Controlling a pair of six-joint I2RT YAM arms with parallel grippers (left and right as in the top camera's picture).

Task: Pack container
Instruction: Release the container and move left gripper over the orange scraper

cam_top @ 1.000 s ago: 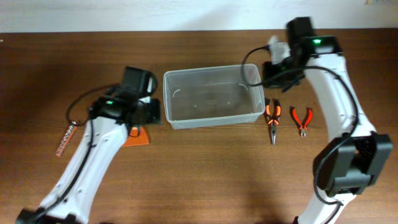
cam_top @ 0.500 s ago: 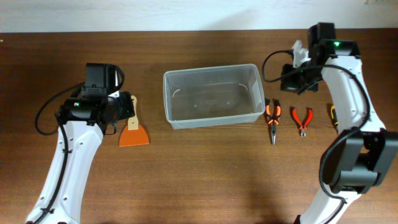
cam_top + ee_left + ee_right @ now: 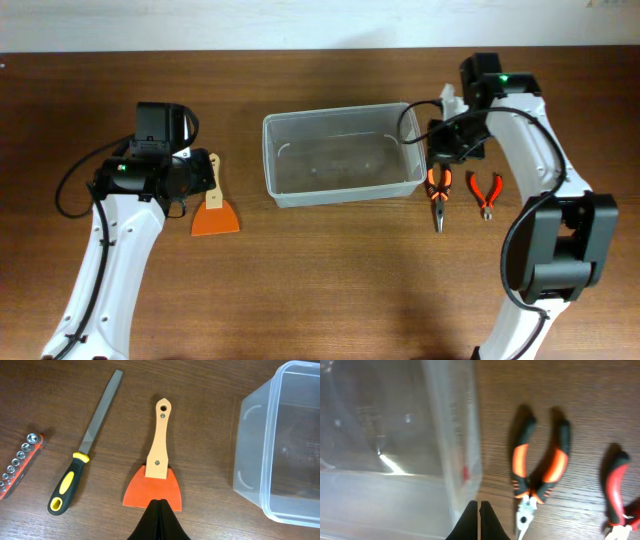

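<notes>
The container (image 3: 345, 190) is a clear bin at mid-table, and nothing shows inside it. It fills the right edge of the left wrist view (image 3: 267, 445) and the left of the right wrist view (image 3: 455, 435). My left gripper (image 3: 196, 176) is shut and holds nothing; it hovers over the blade of an orange scraper (image 3: 155, 492) with a wooden handle. My right gripper (image 3: 478, 505) is shut with nothing in it. It hangs over the container's right end wall, beside orange-and-black pliers (image 3: 540, 470).
A black-and-yellow-handled file (image 3: 85, 465) and an orange socket rail (image 3: 17, 462) lie left of the scraper (image 3: 215, 215). The pliers (image 3: 438, 190) lie right of the container, and smaller red-handled pliers (image 3: 486, 192) lie further right.
The left arm pulled back left from the container a second ago and has since held still. The right arm swung out to the right, then came back to the container's right end.
</notes>
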